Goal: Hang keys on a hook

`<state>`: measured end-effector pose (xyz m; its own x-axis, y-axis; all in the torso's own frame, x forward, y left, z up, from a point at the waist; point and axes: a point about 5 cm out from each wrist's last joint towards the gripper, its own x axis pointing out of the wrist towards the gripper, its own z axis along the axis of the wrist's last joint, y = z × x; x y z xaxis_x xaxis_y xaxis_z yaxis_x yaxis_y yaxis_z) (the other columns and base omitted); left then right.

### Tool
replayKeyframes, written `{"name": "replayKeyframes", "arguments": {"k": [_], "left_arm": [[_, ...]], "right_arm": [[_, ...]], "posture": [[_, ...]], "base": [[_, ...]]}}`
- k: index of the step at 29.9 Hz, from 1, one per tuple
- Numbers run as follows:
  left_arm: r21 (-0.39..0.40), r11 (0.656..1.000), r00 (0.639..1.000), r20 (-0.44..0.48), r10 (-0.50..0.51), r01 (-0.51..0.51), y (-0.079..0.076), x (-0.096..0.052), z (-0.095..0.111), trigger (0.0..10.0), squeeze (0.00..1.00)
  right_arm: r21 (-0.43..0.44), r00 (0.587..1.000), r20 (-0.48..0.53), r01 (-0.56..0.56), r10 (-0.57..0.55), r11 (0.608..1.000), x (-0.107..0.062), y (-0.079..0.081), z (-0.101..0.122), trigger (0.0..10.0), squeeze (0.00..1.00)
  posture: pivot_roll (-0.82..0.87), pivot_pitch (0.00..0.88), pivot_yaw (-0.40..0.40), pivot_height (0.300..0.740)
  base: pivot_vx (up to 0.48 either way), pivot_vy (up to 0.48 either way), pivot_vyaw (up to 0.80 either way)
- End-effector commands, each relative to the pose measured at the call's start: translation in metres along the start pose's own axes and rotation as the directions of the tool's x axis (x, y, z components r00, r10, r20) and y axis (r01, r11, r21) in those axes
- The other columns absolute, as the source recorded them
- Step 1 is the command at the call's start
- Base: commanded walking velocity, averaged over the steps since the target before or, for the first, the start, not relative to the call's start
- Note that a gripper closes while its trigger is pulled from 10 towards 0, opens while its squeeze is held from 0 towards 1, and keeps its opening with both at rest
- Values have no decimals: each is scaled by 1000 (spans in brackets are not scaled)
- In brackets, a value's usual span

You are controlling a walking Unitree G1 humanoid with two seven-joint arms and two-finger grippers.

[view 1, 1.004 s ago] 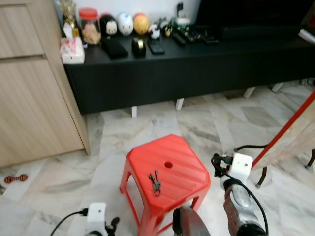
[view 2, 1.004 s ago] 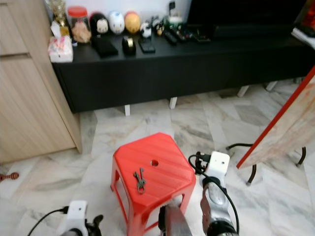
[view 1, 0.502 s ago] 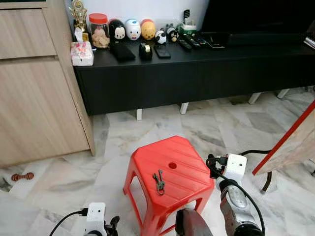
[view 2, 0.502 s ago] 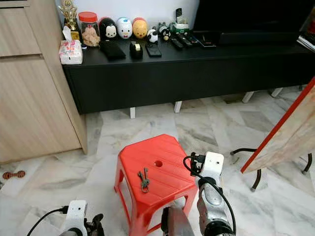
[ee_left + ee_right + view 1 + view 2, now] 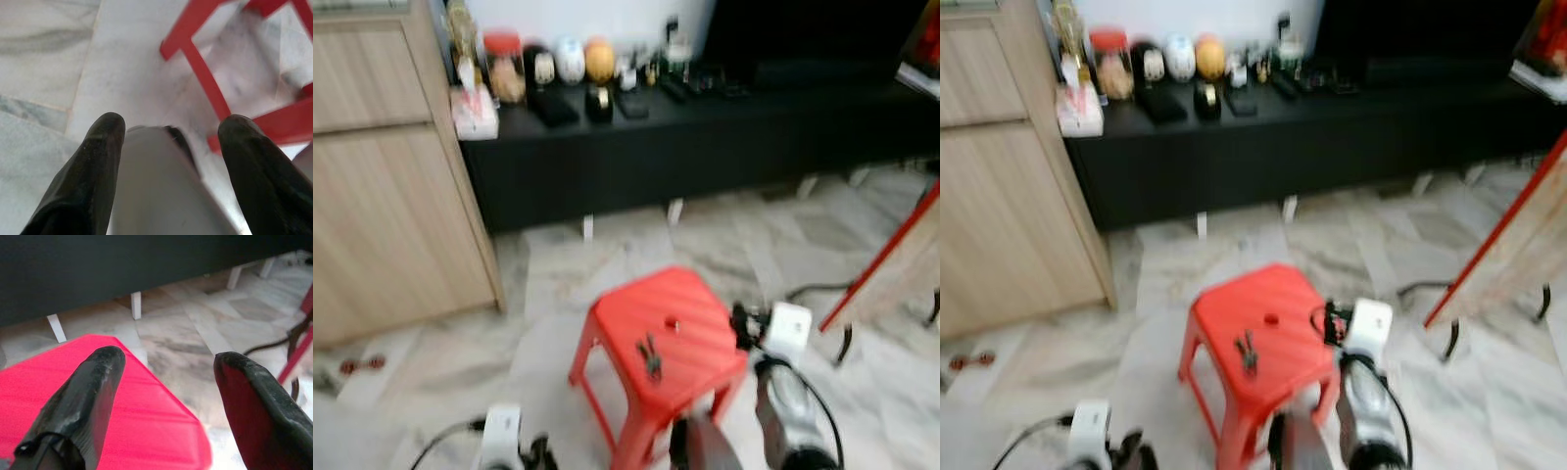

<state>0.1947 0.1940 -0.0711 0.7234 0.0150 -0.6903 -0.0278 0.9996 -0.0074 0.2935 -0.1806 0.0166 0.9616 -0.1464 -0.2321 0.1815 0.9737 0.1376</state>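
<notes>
A small bunch of dark keys [image 5: 649, 355] lies flat on top of a red plastic stool [image 5: 695, 313], beside the hole in its seat. My right gripper [image 5: 166, 362] is open and hovers at the stool's right edge, pointing toward the black console; nothing is between its fingers [image 5: 93, 387]. The right arm [image 5: 785, 392] rises just right of the stool. My left gripper [image 5: 168, 125] is open and hangs low over the marble floor by the stool's red legs [image 5: 205, 73]. Its wrist box [image 5: 501, 436] sits at the lower left. The head views are blurred.
A long black console [image 5: 705, 137] with jars, round figures and remotes spans the back. A tall wooden cabinet [image 5: 382, 196] stands at the left. A red-edged board [image 5: 891, 264] leans at the right above a black stand leg [image 5: 842, 343]. A small reddish object [image 5: 357, 365] lies on the floor.
The whole picture has shifted and blurred, so the camera is moving. The keys stay in the same spot on the stool, and both grippers keep their places and stay open.
</notes>
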Motion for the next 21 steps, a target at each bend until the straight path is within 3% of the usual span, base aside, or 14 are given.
{"name": "replayKeyframes", "arguments": {"k": [1,6,11,15,21], "left_arm": [[-5,1000,994,-108,-9,9,-3,-8,-27,10000,0],[-4,1000,994,-106,-12,12,-3,-8,-27,10000,0],[1,1000,994,-110,-16,16,-3,-8,-28,10000,0],[7,1000,993,-115,-21,22,-4,-9,-30,10000,0],[9,1000,992,-124,-25,26,-5,-11,-35,10000,0]], "right_arm": [[1,1000,9,-6,6,1000,0,3,0,10000,0],[-28,999,-43,-12,10,1000,-1,5,-6,10000,0],[-77,984,-161,-92,79,993,-1,9,-17,10000,0],[-188,918,-335,-285,212,940,-3,16,-30,10000,0],[-243,868,-390,-420,309,874,1,22,-26,10000,0]], "posture": [[71,65,-118,597],[73,63,-117,597],[68,58,-114,597],[72,57,-114,597],[74,62,-119,597]], "base": [[0,0,0],[0,0,0],[0,0,0],[0,0,0],[0,0,0]]}}
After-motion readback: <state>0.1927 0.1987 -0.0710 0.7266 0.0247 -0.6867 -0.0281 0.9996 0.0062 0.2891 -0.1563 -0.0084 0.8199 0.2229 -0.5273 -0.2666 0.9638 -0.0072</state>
